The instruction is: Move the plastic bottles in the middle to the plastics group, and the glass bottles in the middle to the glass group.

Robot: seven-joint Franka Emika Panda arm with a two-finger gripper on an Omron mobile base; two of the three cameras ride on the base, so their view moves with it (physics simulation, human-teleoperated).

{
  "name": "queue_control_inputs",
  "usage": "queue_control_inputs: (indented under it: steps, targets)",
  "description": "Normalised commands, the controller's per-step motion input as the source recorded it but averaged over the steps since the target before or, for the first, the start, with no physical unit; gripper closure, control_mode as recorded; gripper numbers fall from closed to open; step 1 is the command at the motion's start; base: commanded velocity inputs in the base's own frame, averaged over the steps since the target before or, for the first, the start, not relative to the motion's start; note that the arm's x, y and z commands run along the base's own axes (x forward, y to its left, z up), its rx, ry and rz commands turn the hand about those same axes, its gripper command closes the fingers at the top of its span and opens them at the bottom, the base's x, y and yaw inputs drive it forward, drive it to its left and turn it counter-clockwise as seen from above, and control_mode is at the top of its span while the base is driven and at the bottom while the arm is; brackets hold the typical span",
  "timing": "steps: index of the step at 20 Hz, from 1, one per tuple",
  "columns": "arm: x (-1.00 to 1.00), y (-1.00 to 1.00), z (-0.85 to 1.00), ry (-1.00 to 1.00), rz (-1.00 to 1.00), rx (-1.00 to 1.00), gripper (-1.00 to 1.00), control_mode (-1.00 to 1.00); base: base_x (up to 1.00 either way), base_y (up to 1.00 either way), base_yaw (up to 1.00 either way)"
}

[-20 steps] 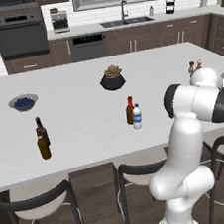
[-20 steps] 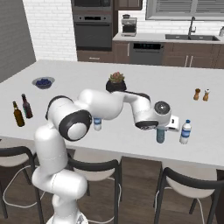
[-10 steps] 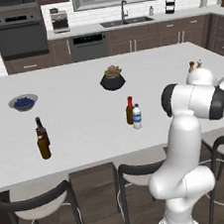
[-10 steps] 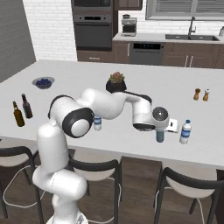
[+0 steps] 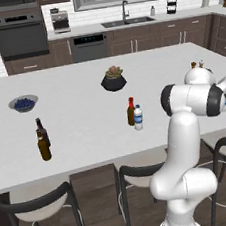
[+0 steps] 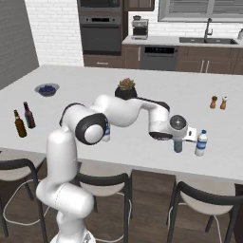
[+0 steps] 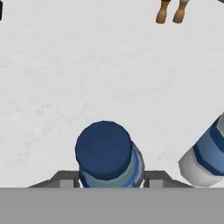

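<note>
My claw [image 7: 107, 181] is closed around the teal-blue bottle [image 6: 178, 144], which stands upright near the front edge of the white island counter [image 6: 142, 90]. Just beside it, to the right in the right base view, stands the clear water bottle with blue cap [image 6: 201, 143], close but not touching. Two small brown shakers [image 6: 218, 102] sit farther back, with open counter between. Back in the middle, the red-capped brown bottle [image 5: 131, 111] and a blue-labelled plastic bottle [image 5: 138, 117] stand side by side. Two dark-topped brown bottles [image 5: 42, 140] stand near the far left edge, close together.
</note>
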Motion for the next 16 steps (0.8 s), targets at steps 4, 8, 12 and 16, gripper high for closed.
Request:
queue_control_inputs:
  steps: [4,8,12,16]
  targets:
    - [0.0,-0.3,0.0,0.0,0.0,0.0,1.0,-1.0,0.0,0.0,0.0]
    - [0.01,-0.08,-0.01,0.0,0.0,0.0,1.0,-1.0,0.0,0.0,0.0]
    - [0.0,0.0,-0.21,0.0,0.0,0.0,1.0,-1.0,0.0,0.0,0.0]
    - [0.0,0.0,-0.44,0.0,0.0,0.0,1.0,-1.0,0.0,0.0,0.0]
